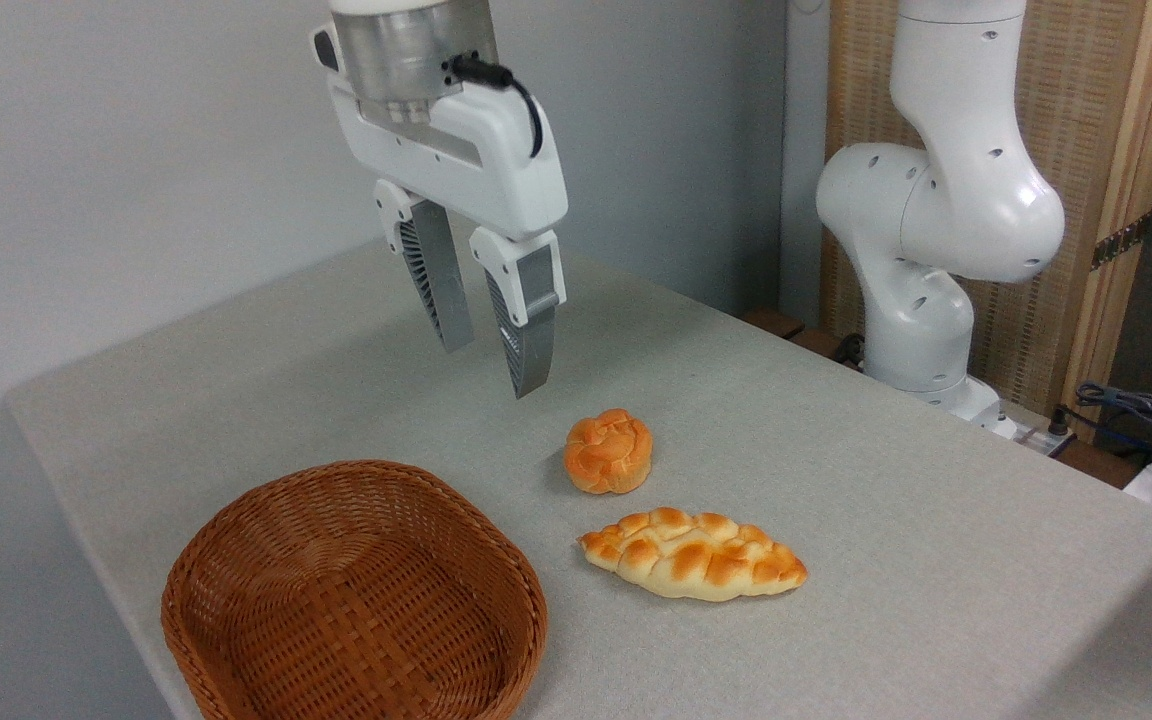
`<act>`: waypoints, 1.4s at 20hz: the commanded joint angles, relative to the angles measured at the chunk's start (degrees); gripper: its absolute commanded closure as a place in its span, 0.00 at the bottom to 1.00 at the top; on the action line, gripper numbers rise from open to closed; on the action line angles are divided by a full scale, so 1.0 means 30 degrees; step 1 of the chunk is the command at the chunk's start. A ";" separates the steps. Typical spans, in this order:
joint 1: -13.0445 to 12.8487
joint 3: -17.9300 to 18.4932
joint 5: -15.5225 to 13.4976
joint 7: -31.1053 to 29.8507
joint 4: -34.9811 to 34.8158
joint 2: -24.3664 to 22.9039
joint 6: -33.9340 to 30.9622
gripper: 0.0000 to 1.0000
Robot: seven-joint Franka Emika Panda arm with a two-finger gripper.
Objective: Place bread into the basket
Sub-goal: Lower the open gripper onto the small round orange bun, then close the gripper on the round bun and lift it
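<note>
Above the desk [836, 470], clear of everything on it, hangs the gripper [492, 370], its two ribbed grey fingers [442, 290] pointing down and slightly to the right. A wide gap shows between them and nothing sits in it. The white gripper body above carries a metal cuff and a black cable that loops off its right side.

Just below the fingertips and a little to the right sits the bread [609, 452], a small round orange-golden bun with a knotted top, resting on the grey cloth and untouched by the gripper. Nearer the camera than the bun, close beside it but apart from it, lies a braided loaf [693, 553], longer and paler, its long side running left to right.

Below the gripper and off to its left, at the front corner of the desk, stands the basket [236, 520], brown woven wicker, shallow and wide, with nothing in it. It sits a small gap away from the bun and the loaf.

Well to the right of the gripper, at the far edge of the desk, rises the white robot arm base [921, 250], in front of a tan woven screen [1086, 120]. Some cables [1136, 410] lie low at the right edge.
</note>
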 commanded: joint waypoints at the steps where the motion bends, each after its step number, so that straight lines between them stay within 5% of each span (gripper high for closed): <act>1: -0.0008 -0.0427 0.0103 0.0540 -0.2658 -0.1513 0.0257 0.00; 7: -0.0096 -0.1511 0.0191 0.1420 -0.9658 -0.5349 0.4412 0.00; 19: -0.0447 -0.3149 0.0425 0.2652 -1.3650 -0.4681 0.7610 0.00; 20: -0.0448 -0.3211 0.0425 0.2651 -1.3738 -0.4535 0.7816 0.04; 23: -0.0448 -0.3211 0.0425 0.2681 -1.3739 -0.4241 0.7847 0.63; 24: -0.0448 -0.3211 0.0425 0.2710 -1.3739 -0.4240 0.7847 0.70; 28: -0.0448 -0.3211 0.0425 0.2768 -1.3710 -0.4240 0.7847 0.71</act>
